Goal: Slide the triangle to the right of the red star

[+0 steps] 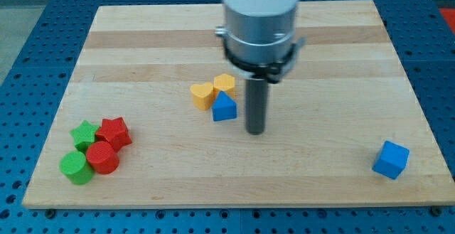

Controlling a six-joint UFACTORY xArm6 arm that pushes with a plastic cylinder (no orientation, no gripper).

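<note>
A blue triangle lies near the board's middle, touching a yellow heart on its upper left and a yellow block above it. The red star sits at the lower left of the board. My tip rests on the board just right of the blue triangle and slightly lower, with a small gap between them. The arm's silver body rises above the tip and hides part of the board's top middle.
A green star touches the red star's left side. A red cylinder and a green cylinder sit just below them. A blue cube lies at the lower right. The wooden board has edges all round.
</note>
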